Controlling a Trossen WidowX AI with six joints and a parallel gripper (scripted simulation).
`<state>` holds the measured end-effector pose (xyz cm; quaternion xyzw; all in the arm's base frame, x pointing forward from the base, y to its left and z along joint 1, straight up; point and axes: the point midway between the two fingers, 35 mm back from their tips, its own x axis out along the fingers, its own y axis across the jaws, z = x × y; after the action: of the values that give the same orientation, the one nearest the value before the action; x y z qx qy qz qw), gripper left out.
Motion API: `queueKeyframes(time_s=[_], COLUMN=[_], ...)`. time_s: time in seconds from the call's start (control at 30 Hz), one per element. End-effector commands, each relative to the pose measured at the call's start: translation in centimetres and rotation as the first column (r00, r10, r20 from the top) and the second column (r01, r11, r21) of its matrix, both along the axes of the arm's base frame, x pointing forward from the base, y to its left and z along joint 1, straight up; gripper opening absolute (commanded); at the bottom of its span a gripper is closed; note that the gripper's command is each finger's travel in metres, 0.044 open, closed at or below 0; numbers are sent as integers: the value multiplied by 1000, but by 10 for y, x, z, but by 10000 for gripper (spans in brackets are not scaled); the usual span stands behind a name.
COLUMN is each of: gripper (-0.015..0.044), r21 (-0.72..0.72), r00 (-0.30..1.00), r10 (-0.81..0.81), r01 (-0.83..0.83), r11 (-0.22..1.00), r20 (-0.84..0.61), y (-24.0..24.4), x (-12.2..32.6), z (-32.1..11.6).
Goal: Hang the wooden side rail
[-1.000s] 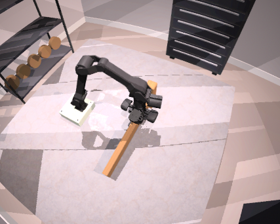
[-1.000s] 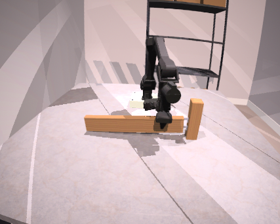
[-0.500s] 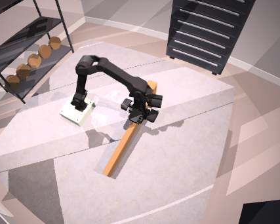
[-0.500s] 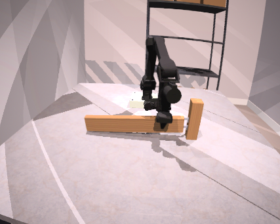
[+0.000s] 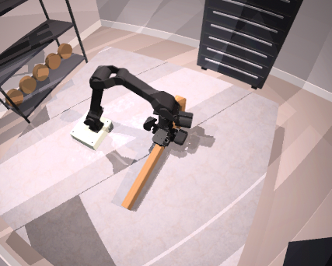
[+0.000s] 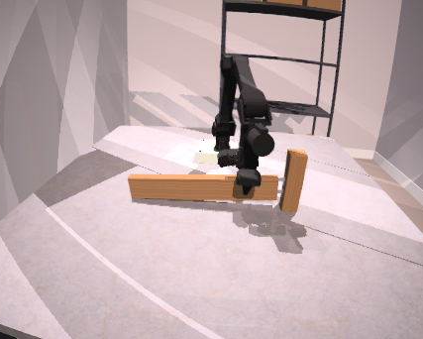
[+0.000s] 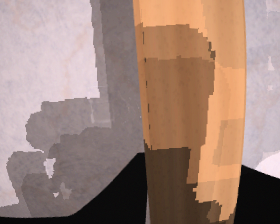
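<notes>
The wooden side rail (image 5: 144,176) (image 6: 183,188) (image 7: 181,100) lies nearly level, low over the table, its hook end toward the headboard post. My gripper (image 5: 169,134) (image 6: 247,189) (image 7: 168,157) is shut on the rail near that end, one finger on each side. The post (image 5: 180,100) (image 6: 294,180) stands upright just beyond the rail's end. A narrow gap shows between them in the exterior view, with small pale bits of the steel hooks (image 6: 280,184) in it. The slot and pins are hidden, so I cannot tell whether the hooks sit on the pins. Rail-to-table contact is unclear.
The arm's pale base plate (image 5: 91,134) (image 6: 206,158) stands behind the rail in the exterior view. A dark shelf rack (image 5: 60,71) (image 6: 282,58) with round wooden pieces stands beyond the table, and a dark drawer cabinet (image 5: 242,43) stands at the back right in the top view.
</notes>
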<state>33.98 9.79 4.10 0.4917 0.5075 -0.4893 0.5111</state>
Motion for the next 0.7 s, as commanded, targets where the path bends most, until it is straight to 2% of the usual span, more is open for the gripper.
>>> queueKeyframes(time_s=[0.0, 0.67], gripper=[0, 0], r21=[7, 7], r00=[1000, 1000], r10=[-8, -8], r01=[8, 8], r11=[1000, 1000], r20=[16, 16], y=[2, 4], x=[4, 6], z=[6, 5])
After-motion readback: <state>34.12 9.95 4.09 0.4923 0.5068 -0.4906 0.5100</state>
